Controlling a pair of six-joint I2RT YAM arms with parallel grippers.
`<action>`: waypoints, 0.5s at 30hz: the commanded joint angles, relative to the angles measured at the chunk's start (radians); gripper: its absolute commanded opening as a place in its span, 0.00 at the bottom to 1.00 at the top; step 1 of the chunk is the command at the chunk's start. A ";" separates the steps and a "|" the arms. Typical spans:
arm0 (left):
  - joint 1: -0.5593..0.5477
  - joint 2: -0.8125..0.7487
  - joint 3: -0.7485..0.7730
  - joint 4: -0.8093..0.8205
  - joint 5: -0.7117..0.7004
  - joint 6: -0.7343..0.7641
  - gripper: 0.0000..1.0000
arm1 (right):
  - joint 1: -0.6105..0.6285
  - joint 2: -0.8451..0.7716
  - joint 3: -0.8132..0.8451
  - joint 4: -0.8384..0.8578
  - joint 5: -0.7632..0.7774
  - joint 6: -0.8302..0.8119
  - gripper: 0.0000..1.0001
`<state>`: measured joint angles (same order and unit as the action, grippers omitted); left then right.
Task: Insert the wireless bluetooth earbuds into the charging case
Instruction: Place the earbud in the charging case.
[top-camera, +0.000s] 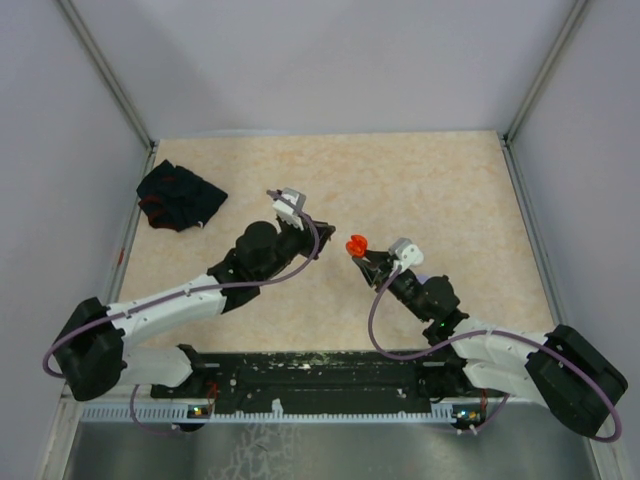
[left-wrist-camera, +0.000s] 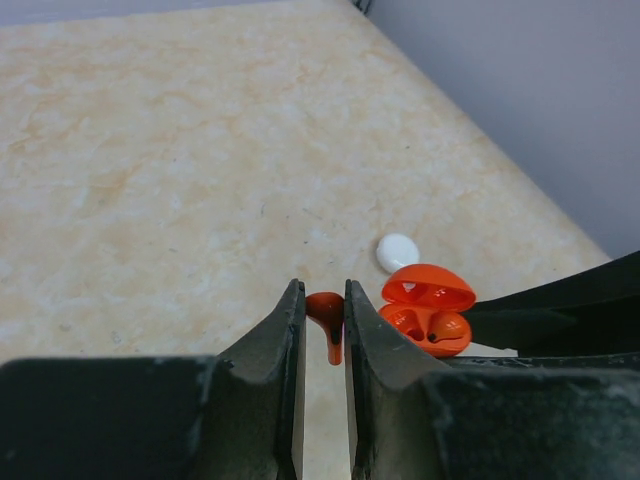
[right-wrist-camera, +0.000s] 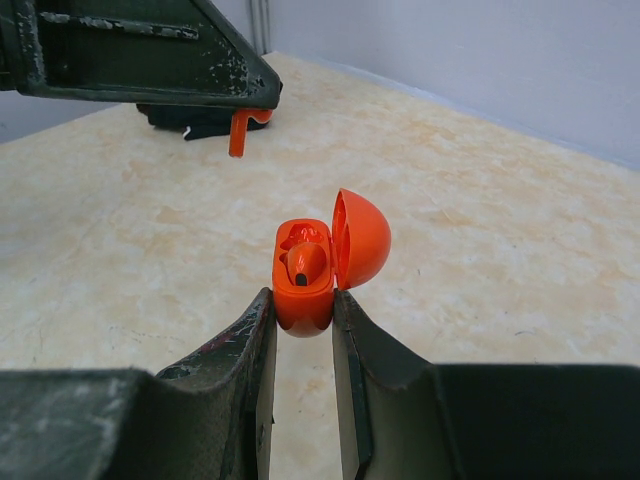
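**Earbud hangs beside the open case, stem down**

Table (top-camera: 400, 180) first: it is pale and marbled, and both arms meet over its middle. My left gripper (left-wrist-camera: 322, 300) has its fingers pressed together on an orange earbud (left-wrist-camera: 328, 320), which hangs with its stem pointing down to the table. My right gripper (right-wrist-camera: 303, 300) has its fingers clamped on the lower half of the orange charging case (right-wrist-camera: 303, 285), and the lid (right-wrist-camera: 360, 238) stands open to one side.

From the left wrist camera, the case is just beside the earbud, on the right side of my left fingers and a little further forward. They do not touch. From the right wrist camera, the earbud shows beyond the case, up and to the left of its mouth.

So I judge that the coming move belongs to the left arm: carry the earbud sideways to the right until it is over the mouth, then go down with the stem first. A second earbud (right-wrist-camera: 305, 262) sits in one slot. The other slot I cannot see clearly, so the aim needs care.
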<state>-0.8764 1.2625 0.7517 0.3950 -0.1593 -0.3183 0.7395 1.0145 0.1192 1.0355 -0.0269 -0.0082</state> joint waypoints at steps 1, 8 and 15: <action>-0.039 -0.021 -0.044 0.219 0.025 0.002 0.21 | 0.008 -0.011 0.011 0.099 0.004 0.002 0.00; -0.091 0.027 -0.074 0.372 0.007 0.059 0.21 | 0.008 -0.015 0.002 0.127 -0.015 0.002 0.00; -0.122 0.077 -0.059 0.435 -0.001 0.100 0.21 | 0.008 -0.017 -0.002 0.138 -0.024 0.002 0.00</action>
<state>-0.9829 1.3136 0.6857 0.7433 -0.1535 -0.2577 0.7395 1.0145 0.1177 1.0866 -0.0357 -0.0082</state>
